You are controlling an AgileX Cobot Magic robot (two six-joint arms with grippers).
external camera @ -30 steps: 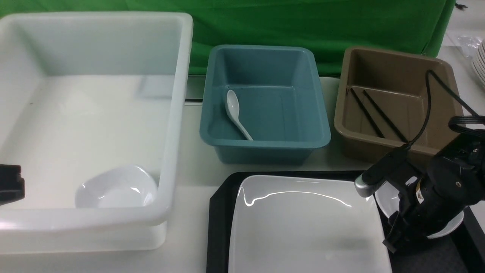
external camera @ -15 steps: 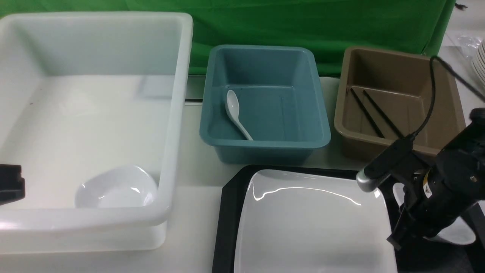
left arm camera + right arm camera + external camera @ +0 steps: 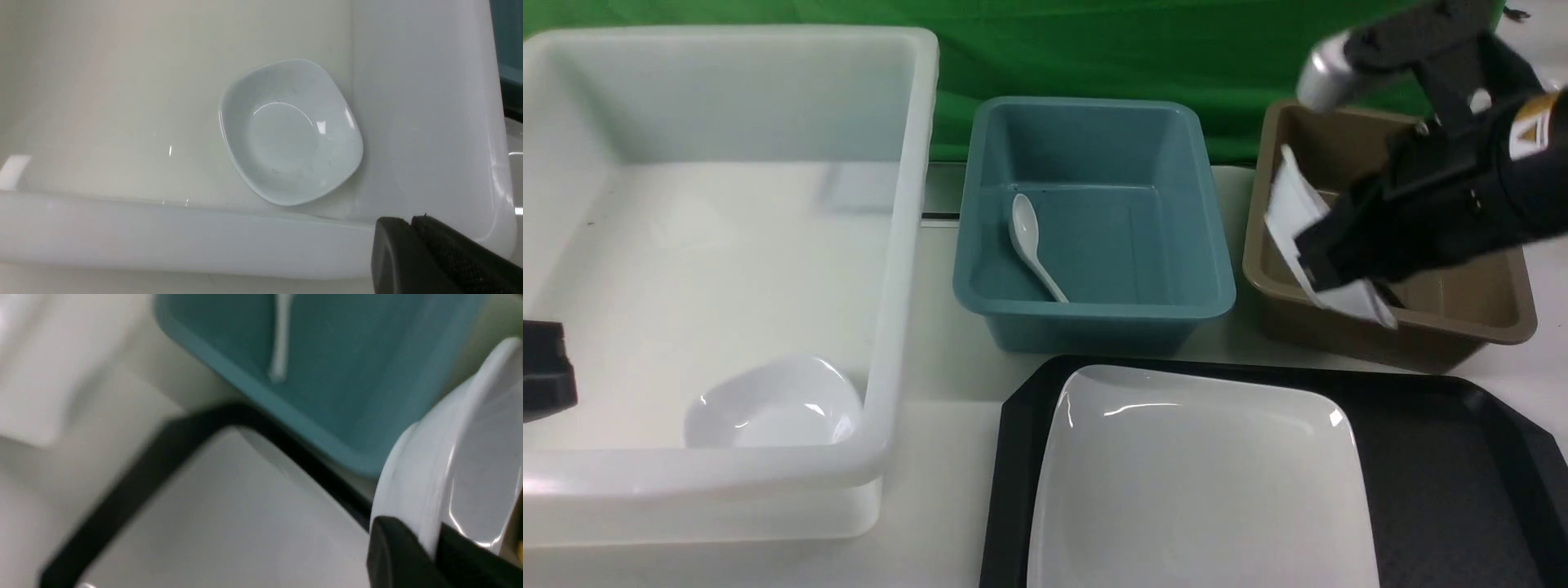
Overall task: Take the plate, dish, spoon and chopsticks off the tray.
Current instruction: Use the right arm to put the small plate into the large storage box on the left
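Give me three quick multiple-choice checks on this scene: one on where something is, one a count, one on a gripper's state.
1. The spoon lies in:
A the white bin
B the teal bin
C the brown bin

2. Bins in the front view number:
A one
B two
C three

3. The right gripper is:
A shut on a small dish
B open and empty
C shut on the spoon

Answers:
1 B: the spoon rests on the teal bin's floor.
2 C: one white, one teal and one brown bin show.
3 A: it pinches the small dish by the rim, held up in front of the brown bin.
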